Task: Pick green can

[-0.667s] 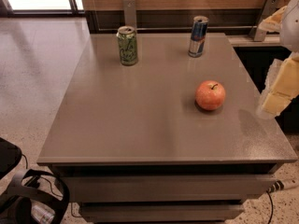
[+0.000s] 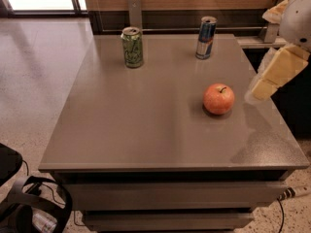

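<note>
The green can [image 2: 132, 47] is short and light green with dark scribbled lettering and a silver top. It stands upright at the back left of the grey table [image 2: 136, 135]. My gripper [image 2: 266, 81], cream-coloured, hangs over the table's right edge, just right of the red apple. It is far to the right of the green can and holds nothing that I can see.
A taller blue-and-silver can [image 2: 206, 38] stands at the back right. A red apple [image 2: 218, 99] lies right of centre, close to the gripper. A wooden wall runs behind the table. Black cables and gear [image 2: 29, 208] lie on the floor at the front left.
The gripper has moved a little left, closer to the apple. The cans and the apple have not moved.
</note>
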You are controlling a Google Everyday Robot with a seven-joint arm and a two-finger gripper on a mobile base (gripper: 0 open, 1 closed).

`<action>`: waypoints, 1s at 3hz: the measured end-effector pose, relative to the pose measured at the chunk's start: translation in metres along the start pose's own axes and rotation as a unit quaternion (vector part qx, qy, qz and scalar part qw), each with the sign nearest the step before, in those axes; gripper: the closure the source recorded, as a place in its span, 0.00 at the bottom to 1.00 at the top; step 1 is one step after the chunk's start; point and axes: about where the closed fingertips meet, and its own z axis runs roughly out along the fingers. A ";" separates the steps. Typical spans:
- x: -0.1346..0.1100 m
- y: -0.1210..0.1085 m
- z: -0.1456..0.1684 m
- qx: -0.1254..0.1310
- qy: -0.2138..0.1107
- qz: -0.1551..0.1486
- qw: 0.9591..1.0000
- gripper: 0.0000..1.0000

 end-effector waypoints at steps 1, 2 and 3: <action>-0.030 -0.022 0.030 0.007 -0.105 0.062 0.992 0.00; -0.058 -0.037 0.056 0.015 -0.201 0.121 0.972 0.00; -0.097 -0.061 0.085 0.043 -0.275 0.167 0.946 0.00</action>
